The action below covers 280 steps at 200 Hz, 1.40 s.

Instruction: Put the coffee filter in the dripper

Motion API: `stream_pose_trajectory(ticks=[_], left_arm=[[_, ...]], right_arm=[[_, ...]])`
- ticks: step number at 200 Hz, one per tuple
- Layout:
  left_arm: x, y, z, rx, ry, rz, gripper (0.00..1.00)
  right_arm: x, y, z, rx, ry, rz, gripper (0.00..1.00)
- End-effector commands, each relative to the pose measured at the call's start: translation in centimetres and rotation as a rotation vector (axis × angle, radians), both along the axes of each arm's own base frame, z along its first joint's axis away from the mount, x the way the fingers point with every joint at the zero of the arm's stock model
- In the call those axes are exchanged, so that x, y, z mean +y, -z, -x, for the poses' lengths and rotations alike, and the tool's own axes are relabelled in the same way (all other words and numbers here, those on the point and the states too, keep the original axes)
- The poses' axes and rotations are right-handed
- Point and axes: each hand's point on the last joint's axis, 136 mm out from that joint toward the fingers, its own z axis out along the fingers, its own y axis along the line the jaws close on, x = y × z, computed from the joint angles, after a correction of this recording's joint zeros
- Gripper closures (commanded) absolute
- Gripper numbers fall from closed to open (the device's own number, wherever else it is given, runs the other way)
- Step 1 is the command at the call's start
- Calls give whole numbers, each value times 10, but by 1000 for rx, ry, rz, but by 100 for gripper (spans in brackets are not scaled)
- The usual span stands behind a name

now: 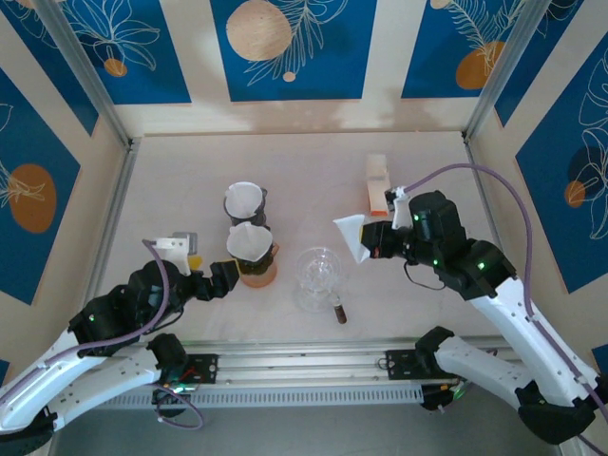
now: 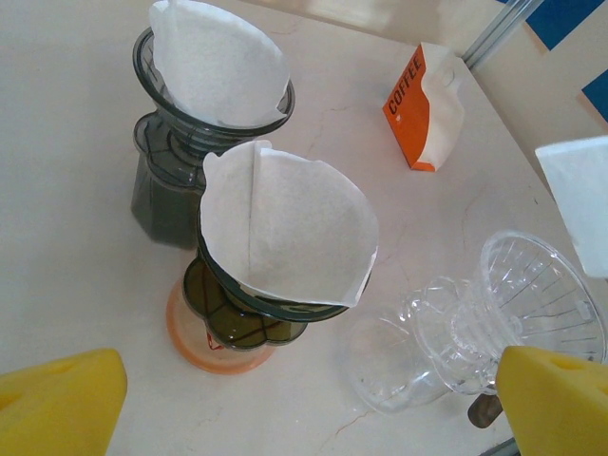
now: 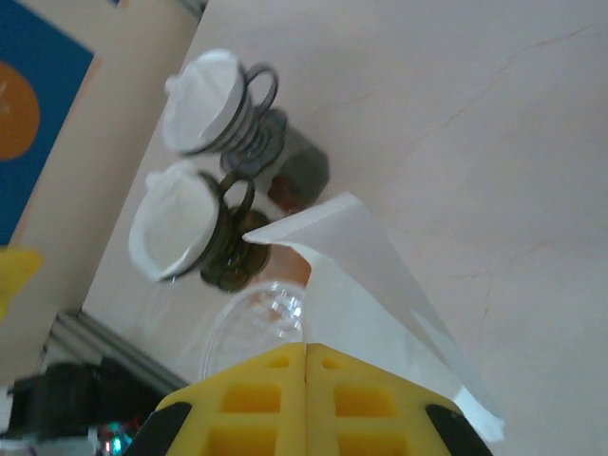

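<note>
Currently the right gripper [image 1: 378, 239] is pinching the white coffee filter [image 1: 352, 235] tightly, holding it just beside the clear glass dripper [image 1: 317, 275] and not in it. The left gripper [image 1: 220, 279] is resting with its jaws spread wide near the orange-based dripper [image 1: 255, 264], grasping nothing.

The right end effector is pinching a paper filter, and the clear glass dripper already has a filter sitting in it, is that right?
Not quite: the clear glass dripper is empty, as the left wrist view shows. The right end effector is indeed pinching a paper filter.
</note>
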Motion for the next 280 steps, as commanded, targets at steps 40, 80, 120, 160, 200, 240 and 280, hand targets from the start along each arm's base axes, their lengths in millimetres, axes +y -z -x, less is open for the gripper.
stream_pose_trajectory(ticks=[40,80,120,160,200,240,280], left_arm=[[1,2,-1,-1,-11,14,0],[0,1,-1,-2,-7,15,0],[0,3,-1,2,-4,15,0],[0,2,-1,-6,-3,16,0],[-2,1,-1,-9,2,18,0],[-3,4,-1,-3,6,19,0],[-3,5,-1,-4,7,21,0]], right_arm=[[14,-12,52,60,-181,79,100],[25,-9,60,123,-246,173,100],[32,-1,56,167,-260,275,100],[46,2,49,184,-303,322,100],[65,9,45,216,-378,354,100],[85,18,48,250,-460,370,100],[98,32,46,273,-493,405,100]])
